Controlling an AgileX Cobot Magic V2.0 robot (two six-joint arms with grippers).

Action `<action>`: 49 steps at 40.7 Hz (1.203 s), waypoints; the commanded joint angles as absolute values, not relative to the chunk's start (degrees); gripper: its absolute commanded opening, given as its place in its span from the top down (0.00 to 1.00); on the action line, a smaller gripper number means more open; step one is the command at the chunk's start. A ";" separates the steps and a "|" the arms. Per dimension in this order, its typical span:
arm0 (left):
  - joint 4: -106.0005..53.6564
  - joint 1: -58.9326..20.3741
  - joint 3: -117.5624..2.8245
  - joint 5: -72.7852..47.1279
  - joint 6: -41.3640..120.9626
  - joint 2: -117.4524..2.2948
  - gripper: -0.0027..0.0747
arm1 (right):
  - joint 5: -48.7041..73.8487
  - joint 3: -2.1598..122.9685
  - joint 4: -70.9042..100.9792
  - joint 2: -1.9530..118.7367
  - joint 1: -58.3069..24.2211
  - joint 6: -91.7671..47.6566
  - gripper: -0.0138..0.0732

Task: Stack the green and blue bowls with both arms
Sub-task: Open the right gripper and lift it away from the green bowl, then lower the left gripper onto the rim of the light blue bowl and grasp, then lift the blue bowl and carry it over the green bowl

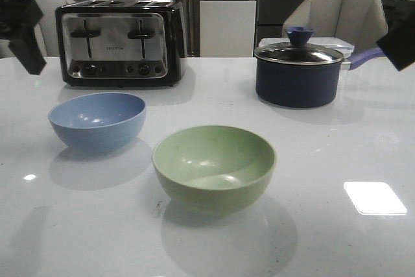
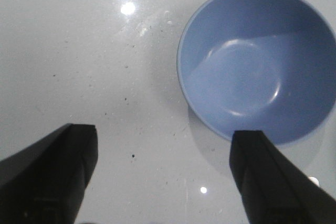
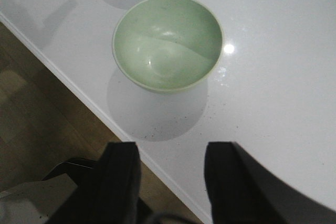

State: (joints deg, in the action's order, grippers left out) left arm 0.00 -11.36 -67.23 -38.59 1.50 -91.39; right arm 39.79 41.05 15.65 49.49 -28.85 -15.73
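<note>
- While both arms hang high at the edges of the front view, the glossy white desk (image 1: 337, 160) carries the green bowl (image 1: 214, 167) nearest, upright and empty.
- Farther back on the left sits the blue bowl (image 1: 97, 120), well apart from the green one.
- Behind them stand a black toaster (image 1: 120, 42) and a navy lidded pot (image 1: 299, 72); a chair (image 1: 337, 16) and cabinets lie beyond.
- Only the right wrist view shows the desk's edge and wooden floor (image 3: 31, 114).
- Left tool (image 2: 165, 174) gapes wide, holding nothing, above the desk beside the blue bowl (image 2: 257, 64).
- Right tool (image 3: 170, 182) is parted, empty, short of the green bowl (image 3: 168, 43).
</note>
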 commanded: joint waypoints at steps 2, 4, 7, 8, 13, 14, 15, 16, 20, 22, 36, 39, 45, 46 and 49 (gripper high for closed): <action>-2.08 -11.83 -73.09 -35.59 1.37 -95.52 0.21 | 36.90 42.42 15.80 48.97 -28.92 -16.49 0.36; -2.53 -11.83 -74.72 -35.59 1.37 -97.59 0.21 | 36.90 42.42 15.80 48.97 -28.92 -16.49 0.36; -3.48 -11.83 -76.65 -35.47 1.37 -100.98 0.21 | 36.90 42.42 15.80 48.97 -28.92 -16.49 0.36; -3.60 -11.83 -77.35 -35.37 1.37 -101.83 0.21 | 36.90 42.42 15.80 48.97 -28.92 -16.49 0.36; -3.60 -11.83 -79.68 -34.89 1.37 -106.14 0.21 | 36.90 42.42 15.80 48.97 -28.92 -16.49 0.36; -3.60 -11.83 -80.06 -34.78 1.37 -106.71 0.21 | 36.90 42.42 15.80 48.97 -28.92 -16.49 0.36; -3.60 -11.83 -80.33 -34.57 1.27 -107.33 0.21 | 36.90 42.42 15.80 48.97 -28.92 -16.49 0.36; -3.69 -11.83 -80.45 -34.26 1.27 -107.92 0.21 | 36.90 42.42 15.80 48.97 -28.92 -16.49 0.36; -3.98 -11.83 -80.64 -33.85 1.27 -109.23 0.24 | 36.90 42.42 15.80 48.97 -28.92 -16.49 0.36; -4.23 -11.83 -80.64 -33.77 1.27 -109.50 0.30 | 36.90 42.42 15.80 48.97 -28.92 -16.49 0.36; -4.21 -11.83 -80.64 -34.15 1.27 -109.50 0.72 | 36.90 42.42 15.80 48.97 -28.92 -16.49 0.36; -4.21 -11.83 -80.64 -34.27 1.27 -109.50 0.81 | 36.90 42.42 15.80 48.97 -28.92 -16.49 0.36; -4.21 -11.94 -82.08 -38.93 1.53 -108.30 0.85 | 36.90 42.42 15.80 48.97 -28.92 -16.49 0.36; -4.42 -11.94 -82.53 -40.03 1.66 -107.79 0.85 | 36.90 42.42 15.80 48.97 -28.92 -16.49 0.36; -4.91 -12.36 -84.13 -43.43 3.16 -105.48 0.85 | 36.90 42.42 15.80 48.97 -28.92 -16.49 0.36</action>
State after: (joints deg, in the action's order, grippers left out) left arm -4.00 -11.74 -81.21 -41.71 2.12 -111.20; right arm 39.83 41.05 15.65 49.49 -28.85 -15.84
